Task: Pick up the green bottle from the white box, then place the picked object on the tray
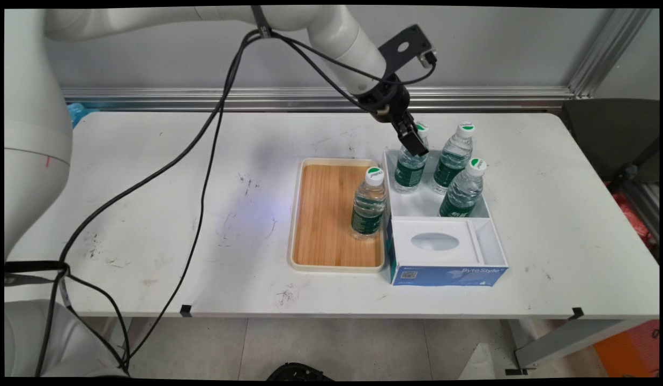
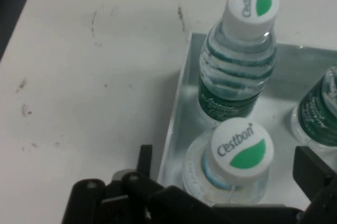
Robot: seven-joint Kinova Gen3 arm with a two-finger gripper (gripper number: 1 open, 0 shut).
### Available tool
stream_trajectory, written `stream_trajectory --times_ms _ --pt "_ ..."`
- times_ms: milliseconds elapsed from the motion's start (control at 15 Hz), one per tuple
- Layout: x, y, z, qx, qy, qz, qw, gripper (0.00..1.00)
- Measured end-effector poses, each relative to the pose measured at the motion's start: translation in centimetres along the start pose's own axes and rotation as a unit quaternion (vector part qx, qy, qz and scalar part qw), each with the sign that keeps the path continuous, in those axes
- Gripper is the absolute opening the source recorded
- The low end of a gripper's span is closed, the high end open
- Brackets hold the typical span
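Fingers (image 2: 310, 174) spread open astride rear-left bottle (image 2: 239, 155) in white bin (image 1: 411, 201), frame centre-right. Approach step; closing on its neck seems next.

— What is seen on the white table (image 1: 149, 161)?
— A cream-rimmed tray (image 1: 295, 214) with a wooden floor is laid near the middle. A water bottle (image 1: 368, 206), green-labelled and white-capped, is stood upright in it by the right rim.
— And beside it?
— A blue tissue box (image 1: 444, 274) is set just right of the tray. Dark scuffs are scattered over the table, and an aluminium rail (image 1: 202, 96) is fixed along the wall behind.
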Motion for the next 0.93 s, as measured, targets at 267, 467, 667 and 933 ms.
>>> stream_trajectory --times_ms 267,467,667,933 --pt "-0.4 -0.3 1.3 -0.001 -0.001 -0.007 1.0 1.0" --pt "-0.7 -0.4 2.1 -0.004 -0.002 -0.011 0.9999 1.0" --pt "-0.9 -0.3 2.5 -0.009 -0.004 -0.012 0.9999 0.0" --pt "-1.1 0.2 2.5 -0.019 -0.009 -0.013 0.9997 0.0"
